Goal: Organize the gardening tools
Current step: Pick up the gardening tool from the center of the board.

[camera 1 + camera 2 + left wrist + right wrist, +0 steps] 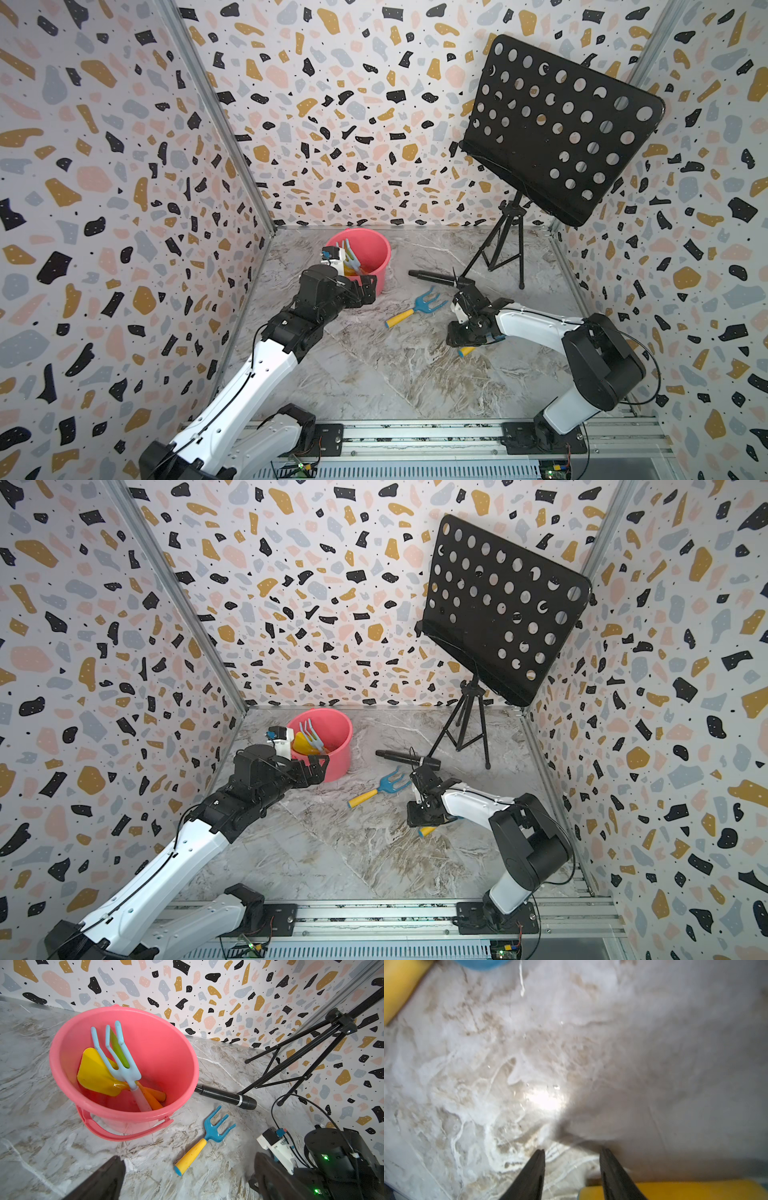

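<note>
Nearest, low and right of centre in a top view, my right arm bent sharply down, so that my right gripper (571,1152) pointed at the marble table (395,374). Its jaws stood partly apart with marble showing between them. A tool's yellow handle (466,351) poked out to the lower left beneath them, and I could not tell whether they touched it. Just beyond, at centre, a blue fork (415,309) lay flat, handle toward lower left and tines toward upper right. Left of it my left arm reached forward. My left gripper (368,291) was spread wide and empty beside the pink bucket (376,249). Inside the bucket leaned a light-blue rake (122,1064), a yellow shovel (93,1076) and a green trowel (119,1053), heads up. Farther right lay a black microphone (432,277), near a music stand (561,124).
</note>
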